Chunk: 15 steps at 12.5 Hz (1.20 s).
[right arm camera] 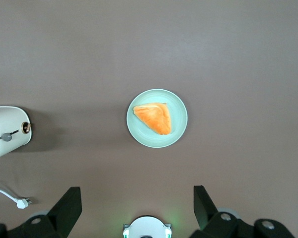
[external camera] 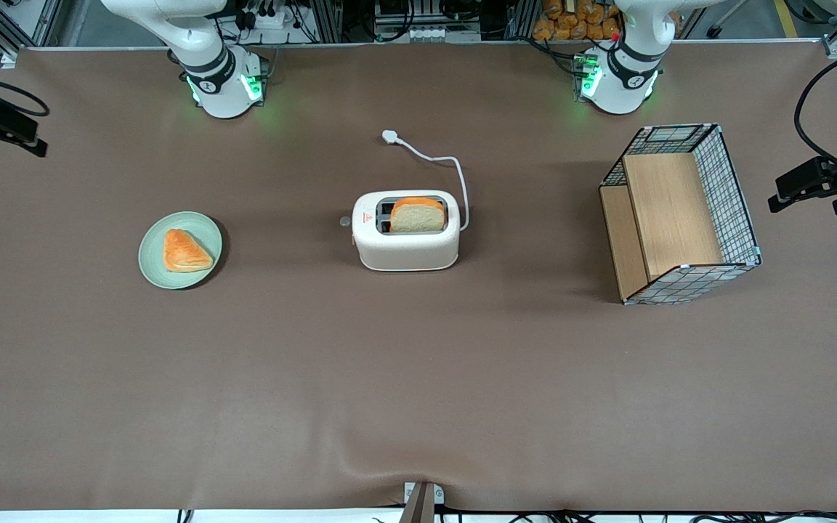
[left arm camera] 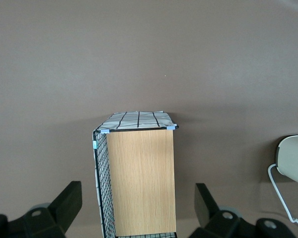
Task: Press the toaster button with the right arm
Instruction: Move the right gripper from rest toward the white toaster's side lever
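Note:
The cream-white toaster [external camera: 405,240] stands mid-table with a bread slice [external camera: 417,216] upright in one slot. Its small round grey toaster button [external camera: 345,221] sticks out of the narrow end face that points toward the working arm's end of the table. The right wrist view shows that end face of the toaster [right arm camera: 5,129], with the grey toaster button [right arm camera: 6,137] on it. The right arm [external camera: 204,62] rises from its base. Its gripper [right arm camera: 136,201] hangs open and empty, high above the green plate [right arm camera: 139,134], well apart from the toaster.
A green plate [external camera: 151,263] with a triangular pastry [external camera: 184,251] lies toward the working arm's end. A wire-and-wood basket [external camera: 680,214] stands toward the parked arm's end. The toaster's white cord and plug [external camera: 389,136] trail toward the arm bases.

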### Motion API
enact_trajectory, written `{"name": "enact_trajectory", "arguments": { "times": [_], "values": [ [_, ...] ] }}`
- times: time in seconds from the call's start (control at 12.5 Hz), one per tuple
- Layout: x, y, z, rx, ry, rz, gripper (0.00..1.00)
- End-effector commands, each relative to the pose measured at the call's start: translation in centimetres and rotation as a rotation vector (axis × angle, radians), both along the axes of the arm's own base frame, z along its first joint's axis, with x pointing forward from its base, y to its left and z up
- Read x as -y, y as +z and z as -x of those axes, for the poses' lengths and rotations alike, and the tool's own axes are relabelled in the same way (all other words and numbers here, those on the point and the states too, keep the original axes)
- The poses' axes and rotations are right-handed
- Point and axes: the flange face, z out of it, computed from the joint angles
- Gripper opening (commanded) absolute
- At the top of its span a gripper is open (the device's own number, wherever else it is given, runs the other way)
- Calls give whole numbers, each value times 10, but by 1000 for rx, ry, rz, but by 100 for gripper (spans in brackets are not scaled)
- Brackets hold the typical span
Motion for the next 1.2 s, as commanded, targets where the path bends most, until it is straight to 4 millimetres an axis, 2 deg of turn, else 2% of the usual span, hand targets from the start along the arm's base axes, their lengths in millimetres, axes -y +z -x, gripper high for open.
{"name": "enact_trajectory", "arguments": {
  "times": [0.0,0.24,0.56,0.8,1.04,1.12],
  "values": [
    [-31,-7,-8,0,60,-12,100],
    [-85,-12,-8,5,154,-30,100],
    [-147,-32,-8,-42,249,-124,100],
    [-191,-64,-13,-107,303,-180,100],
    [-220,-88,-21,-141,298,-262,100],
    [-235,-96,-19,-158,318,-269,100]
  ]
}}
